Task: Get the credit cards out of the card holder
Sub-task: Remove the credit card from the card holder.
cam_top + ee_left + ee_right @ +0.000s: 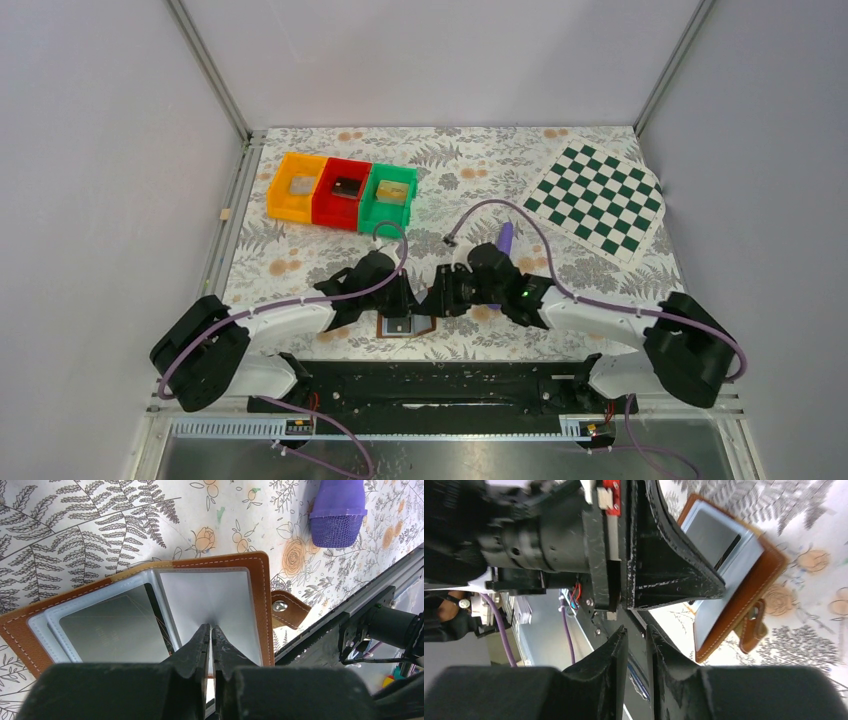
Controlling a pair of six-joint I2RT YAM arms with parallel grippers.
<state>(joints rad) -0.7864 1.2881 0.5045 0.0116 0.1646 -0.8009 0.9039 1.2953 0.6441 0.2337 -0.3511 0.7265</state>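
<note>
Progress near zero as judged: card holder (pixel 407 326) lies opened flat on the floral table (pixel 290 255) at the near edge, between the two arms, and no loose card shows anywhere on the cloth, so all of the pulling out looks left to do. Left gripper (pixel 210 629) has its jaws together, tips down on the pale blue-grey inner panel nearest the snap tab (pixel 287 607). The panel seems to crease toward the tips, so maybe it pinches the sleeve or a card edge, cannot tell which. Right gripper (pixel 636 636) hangs just beside the holder's near side with jaws slightly apart and nothing between them, not touching the holder as far as seen. Next likely need: get a card edge and slide it clear while the holder stays put. Top view gives the layout only: both arms bent in over the holder, purple stick (pixel 505 238) just behind the right arm, orange, red and green bins (pixel 342 190) and checkerboard (pixel 595 200) well apart at the back, holder mostly hidden under the claws. Each wrist view shows both inner panels and a thin dark strip (pixel 161 622) by the fold, possibly a card edge. Right wrist view alone shows the left claw from the side, angled down onto the panel, and both wrist views show the brown outer rim and tab
</note>
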